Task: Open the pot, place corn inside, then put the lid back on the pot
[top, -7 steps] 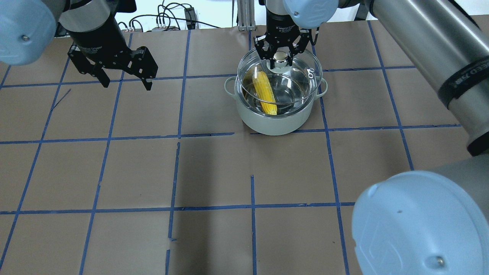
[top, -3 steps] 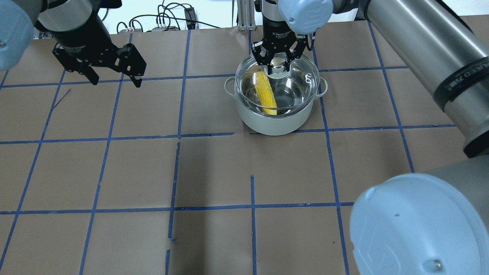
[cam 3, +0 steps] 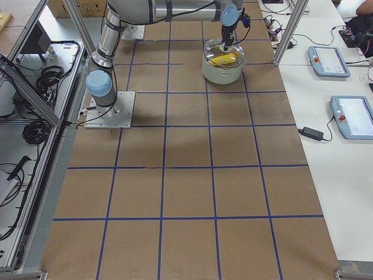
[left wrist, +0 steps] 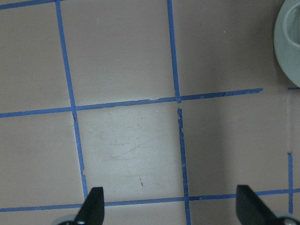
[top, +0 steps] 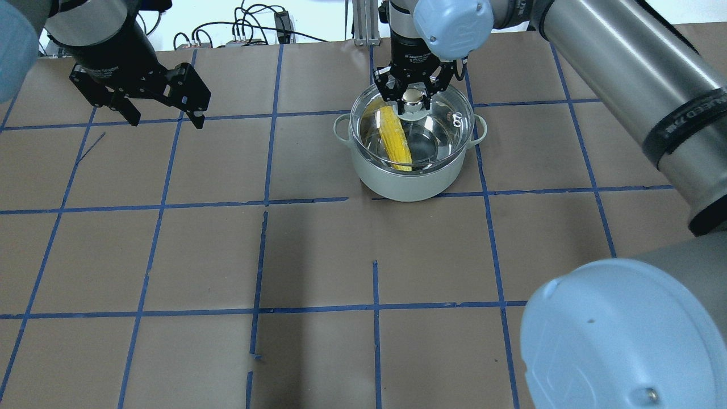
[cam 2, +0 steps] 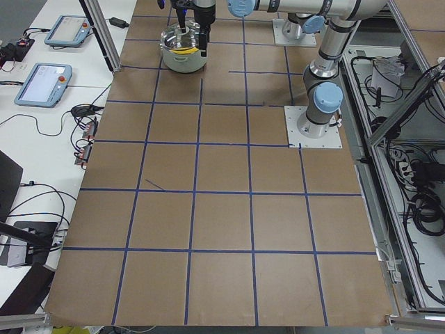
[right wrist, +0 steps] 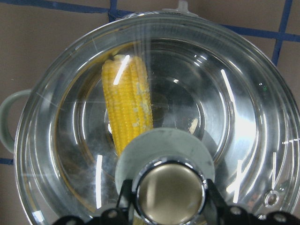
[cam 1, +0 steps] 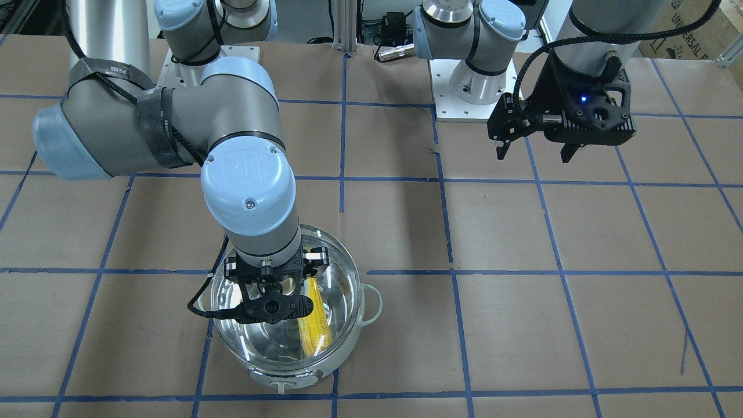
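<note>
The pale mint pot (top: 409,183) stands on the far middle of the table, and also shows in the front view (cam 1: 290,380). The yellow corn (top: 396,139) lies inside it, seen through the glass (right wrist: 127,103). The clear glass lid (top: 450,122) sits level with the pot's rim (right wrist: 243,117). My right gripper (top: 413,102) is shut on the lid's brass-coloured knob (right wrist: 169,192), straight above the pot. My left gripper (top: 167,122) hangs open and empty over bare table far to the pot's left (left wrist: 169,208).
Brown paper with a blue tape grid covers the table. Cables (top: 255,23) lie beyond its far edge. My right arm's elbow (top: 619,335) fills the near right corner. Mounting plates (cam 1: 473,87) sit by the robot's bases. Operator tablets (cam 2: 43,80) lie on a side bench.
My right gripper has lowered the lid from above the pot down onto its rim. My left gripper has drawn back, away from the pot, still open.
</note>
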`<action>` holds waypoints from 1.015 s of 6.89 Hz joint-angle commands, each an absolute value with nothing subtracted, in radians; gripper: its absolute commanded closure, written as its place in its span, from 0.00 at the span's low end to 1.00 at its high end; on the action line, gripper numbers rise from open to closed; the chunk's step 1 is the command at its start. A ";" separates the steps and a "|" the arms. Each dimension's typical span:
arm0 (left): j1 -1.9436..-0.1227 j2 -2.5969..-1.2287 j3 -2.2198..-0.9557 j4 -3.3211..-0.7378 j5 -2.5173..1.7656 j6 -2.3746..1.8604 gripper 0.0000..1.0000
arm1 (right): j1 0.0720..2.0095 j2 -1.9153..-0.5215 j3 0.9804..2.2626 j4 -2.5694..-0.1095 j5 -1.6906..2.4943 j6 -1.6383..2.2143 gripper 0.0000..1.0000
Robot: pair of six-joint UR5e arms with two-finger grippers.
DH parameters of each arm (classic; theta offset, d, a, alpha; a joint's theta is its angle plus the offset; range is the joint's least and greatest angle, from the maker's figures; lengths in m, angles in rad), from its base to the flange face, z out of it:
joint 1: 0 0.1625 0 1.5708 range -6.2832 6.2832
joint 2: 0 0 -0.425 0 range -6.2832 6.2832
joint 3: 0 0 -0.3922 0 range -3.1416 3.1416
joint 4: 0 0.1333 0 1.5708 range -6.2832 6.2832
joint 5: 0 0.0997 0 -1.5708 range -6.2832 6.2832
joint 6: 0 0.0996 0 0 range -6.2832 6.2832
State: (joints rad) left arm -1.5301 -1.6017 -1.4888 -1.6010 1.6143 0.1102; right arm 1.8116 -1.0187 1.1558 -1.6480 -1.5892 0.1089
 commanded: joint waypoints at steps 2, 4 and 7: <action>-1.526 -1.600 -1.493 -1.598 1.594 0.095 0.00 | 1.812 -1.012 1.157 -1.666 -1.589 0.109 0.82; -1.525 -1.600 -1.493 -1.598 1.595 0.095 0.00 | 1.812 -1.002 1.146 -1.667 -1.589 0.107 0.82; -1.525 -1.600 -1.493 -1.597 1.594 0.095 0.00 | 1.812 -1.003 1.149 -1.666 -1.591 0.092 0.21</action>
